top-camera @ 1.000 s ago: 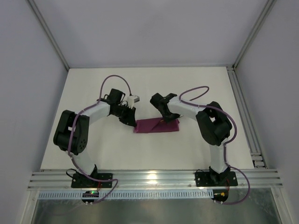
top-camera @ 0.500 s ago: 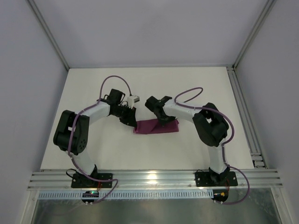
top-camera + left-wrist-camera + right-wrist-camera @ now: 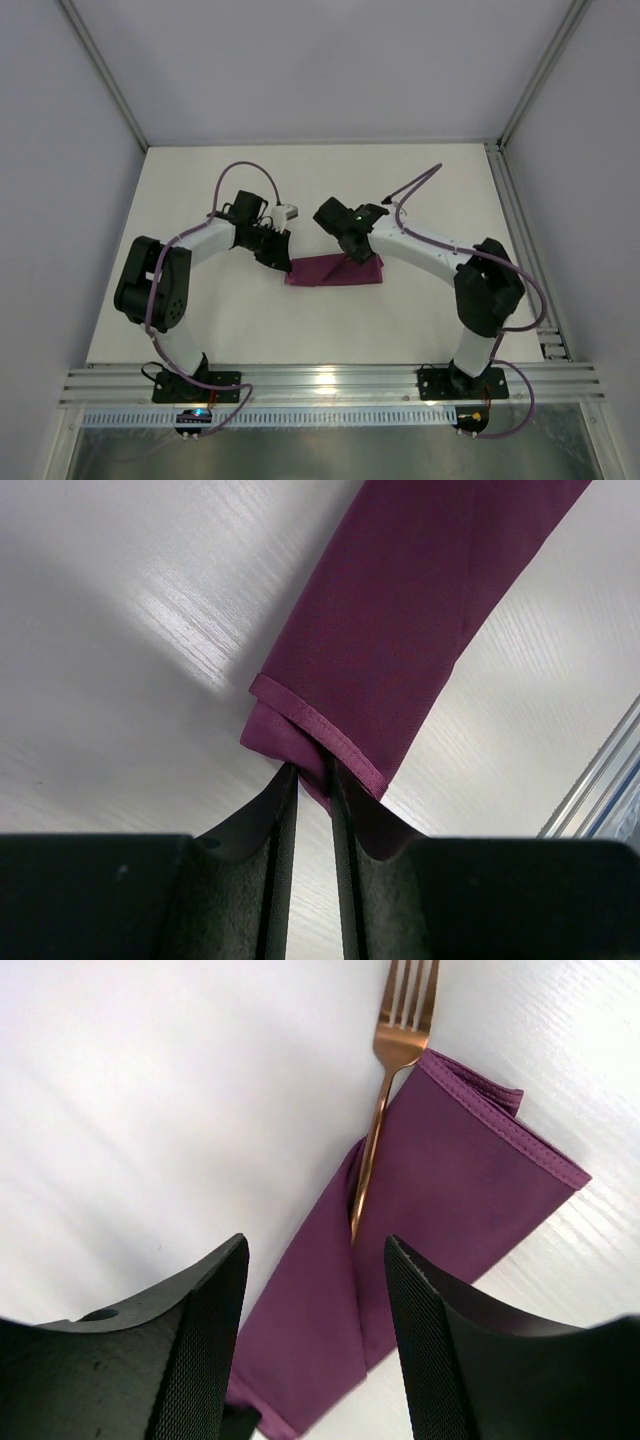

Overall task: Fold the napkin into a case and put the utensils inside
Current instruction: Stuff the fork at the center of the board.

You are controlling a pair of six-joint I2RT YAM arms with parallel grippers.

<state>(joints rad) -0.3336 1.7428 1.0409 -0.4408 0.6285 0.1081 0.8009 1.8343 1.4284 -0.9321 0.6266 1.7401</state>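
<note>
Top view. The folded maroon case (image 3: 333,271) lies flat near the middle of the table (image 3: 200,190), long side running left to right. The left arm is folded at the elbow, forearm reaching right, and the left claw (image 3: 278,258) sits low at the case's left end. The right arm stretches up from its base and leans left, with the right claw (image 3: 352,250) over the far edge of the case. The claws are near each other but apart.

Left wrist view. The left claw (image 3: 308,780) is nearly closed, pinching the hemmed corner of the case (image 3: 400,630) between its fingers. Judgement: this grip pins the cloth so it cannot slide or unfold while the other arm works at the pocket.

Right wrist view. The right claw (image 3: 315,1260) has its jaws wide apart and holds nothing, hovering above the cloth. A copper fork (image 3: 385,1100) lies on the case (image 3: 470,1190): the handle is tucked under a diagonal fold, and the tines stick out past the far end onto the bare table. Judgement: the fork is seated, though only partly covered. No second utensil shows in any view, so I cannot tell whether it is already inside.
</note>
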